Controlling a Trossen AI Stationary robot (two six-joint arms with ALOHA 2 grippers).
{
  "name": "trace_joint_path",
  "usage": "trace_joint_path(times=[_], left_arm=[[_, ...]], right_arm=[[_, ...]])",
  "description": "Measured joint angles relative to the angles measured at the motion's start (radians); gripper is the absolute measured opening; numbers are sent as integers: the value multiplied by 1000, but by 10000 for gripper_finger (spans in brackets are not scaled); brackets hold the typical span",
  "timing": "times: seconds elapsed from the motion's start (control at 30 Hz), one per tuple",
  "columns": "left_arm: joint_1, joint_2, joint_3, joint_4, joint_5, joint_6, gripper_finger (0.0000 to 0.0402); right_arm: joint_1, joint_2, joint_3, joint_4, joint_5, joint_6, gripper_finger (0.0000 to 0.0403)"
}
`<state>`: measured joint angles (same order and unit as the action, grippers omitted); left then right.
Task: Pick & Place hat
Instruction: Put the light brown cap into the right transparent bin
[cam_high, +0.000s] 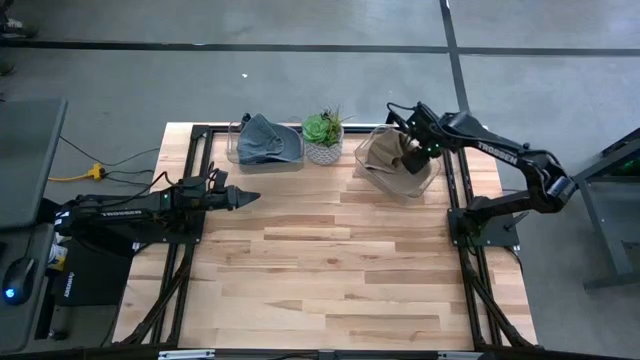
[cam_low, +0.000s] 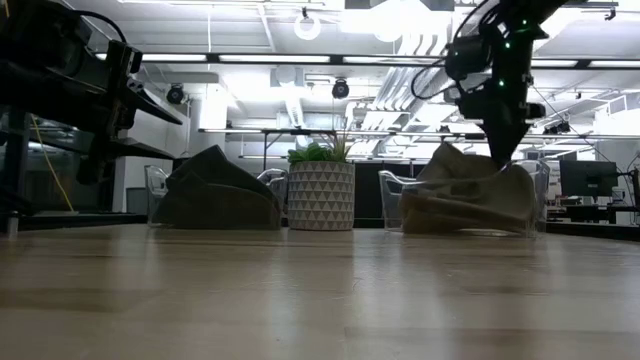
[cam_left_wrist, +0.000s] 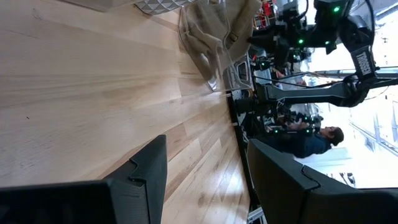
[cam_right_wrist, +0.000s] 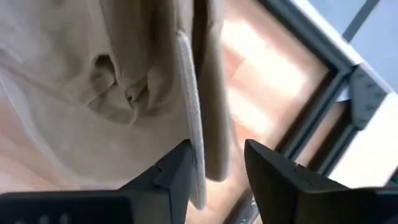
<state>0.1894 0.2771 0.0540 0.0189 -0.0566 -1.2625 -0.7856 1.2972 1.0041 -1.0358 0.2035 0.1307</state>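
Observation:
A tan hat (cam_high: 388, 155) lies crumpled in a clear bin (cam_high: 430, 182) at the table's far right, and also shows in the low view (cam_low: 465, 195). My right gripper (cam_high: 411, 150) points down into that bin from above. It is open, and its fingers stand on either side of the hat's upturned brim (cam_right_wrist: 198, 118). My left gripper (cam_high: 245, 199) waits open above the table's left side, far from the hat (cam_left_wrist: 211, 31). My right gripper (cam_right_wrist: 217, 171) has the hat's brim edge (cam_right_wrist: 194, 152) between its two fingers, coming from above. A strip of bare table shows between the brim and one finger (cam_right_wrist: 267, 168). Whether the other finger (cam_right_wrist: 177, 171) touches the brim, I cannot tell.
A blue-grey hat (cam_high: 268, 140) lies in a second clear bin (cam_high: 236, 140) at the far edge, left of centre. A potted plant (cam_high: 323, 135) stands between the two bins. The wooden tabletop (cam_high: 340, 270) stretches toward the near edge. A person (cam_left_wrist: 311, 140) shows beyond the table.

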Motion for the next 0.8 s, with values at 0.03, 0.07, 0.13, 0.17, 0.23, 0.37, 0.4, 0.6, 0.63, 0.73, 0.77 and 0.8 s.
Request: trace_joint_path(times=[0.03,0.07,0.13,0.17,0.23,0.37,0.4,0.6,0.63,0.73,0.77,0.8], left_arm=[[0,0,0,0,0,0,183],[0,0,0,0,0,0,183],[0,0,0,0,0,0,183],[0,0,0,0,0,0,183],[0,0,0,0,0,0,183],[0,0,0,0,0,0,183],[0,0,0,0,0,0,183],[0,0,0,0,0,0,183],[0,0,0,0,0,0,183],[0,0,0,0,0,0,183],[0,0,0,0,0,0,183],[0,0,0,0,0,0,183]], right_arm=[[0,0,14,-4,12,0,142],[0,0,30,-7,23,0,145],[0,0,70,-9,30,0,148],[0,-1,89,-8,28,0,148],[0,-1,128,-12,20,3,144],[0,-1,173,-3,-32,25,116],[0,-1,174,7,-62,25,103],[1,-1,150,31,-220,28,10],[1,-1,141,38,-233,35,13],[-2,-1,99,91,-272,52,4],[-5,-1,82,117,-283,53,3],[-6,-1,64,147,-286,66,4]])
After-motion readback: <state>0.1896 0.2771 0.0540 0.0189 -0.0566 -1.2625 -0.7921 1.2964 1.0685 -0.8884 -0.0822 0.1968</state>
